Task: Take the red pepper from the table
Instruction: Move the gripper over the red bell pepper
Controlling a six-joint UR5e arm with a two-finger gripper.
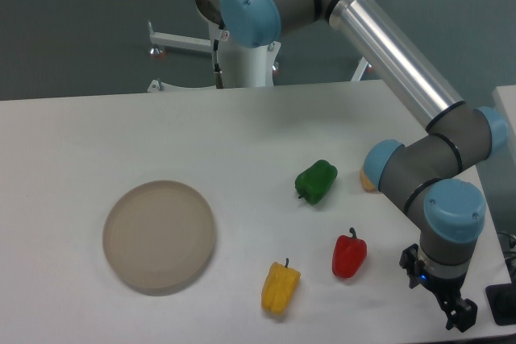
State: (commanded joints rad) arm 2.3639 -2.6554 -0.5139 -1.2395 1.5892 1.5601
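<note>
On my screen the large flat white table (242, 126) with its rounded edge filled most of the view, and every object sat on it to the left of the claw. The arm (395, 54), grey and silver tube sections with light blue joint caps, came in from the top of the picture and folded down over the table's right side, its wrist pointing downward near the bottom right corner.

Well to the left of the claw, the furthest thing from it, lay the round beige plate (159, 236), flat on the surface. Up and to the left of the claw, further back on the table, rested the glossy green bell pepper (316, 180). Lower, between the plate and the claw, lay the yellow bell pepper (280, 288) on its side, stem up.

The small glossy red bell pepper (349, 254) with its short dark stem stood on the table just left of the claw, apart from it and touching nothing else.

The black two-finger claw (459, 317) hung at the wrist's end beside the table's right edge. It held nothing, and its fingers stood wide open.
</note>
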